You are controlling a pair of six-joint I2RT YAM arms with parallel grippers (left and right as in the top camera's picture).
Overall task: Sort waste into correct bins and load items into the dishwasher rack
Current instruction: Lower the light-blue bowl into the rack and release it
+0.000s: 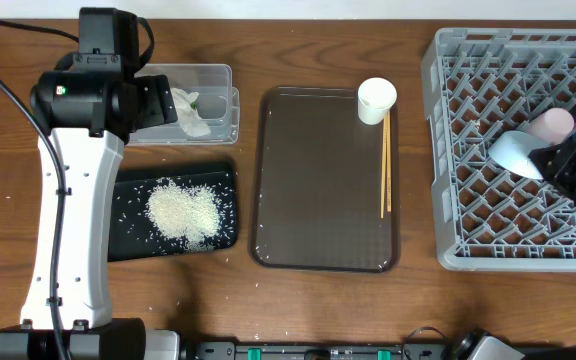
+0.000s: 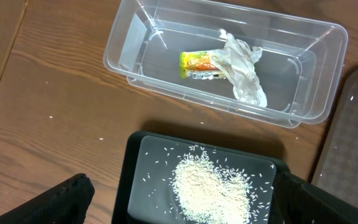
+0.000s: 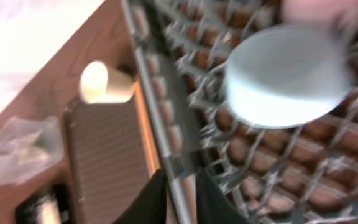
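Waste looks sorted: rice (image 1: 181,212) heaped in black tray (image 1: 128,240) at 8 o'clock, napkin (image 2: 244,68) and wrapper (image 2: 197,64) in clear tub (image 1: 218,72) at 11. Left fingers (image 2: 61,202) are spread wide above both, holding nothing. Right fingers (image 3: 148,208) are narrow, nothing between them, over rack (image 1: 468,60) at 3, near light-blue bowl (image 1: 516,152) and pink cup (image 1: 553,124). White cup (image 1: 376,100) and chopsticks (image 1: 385,165) are not yet loaded, on brown serving tray (image 1: 318,200) at 1. Risks, we judge: chopsticks lie thin and flat, so a pinch may catch only one or skid off, and they may slip through the rack lattice. Cup at the tray rim may tip if bumped. Right fingers may knock the bowl on lifting away.
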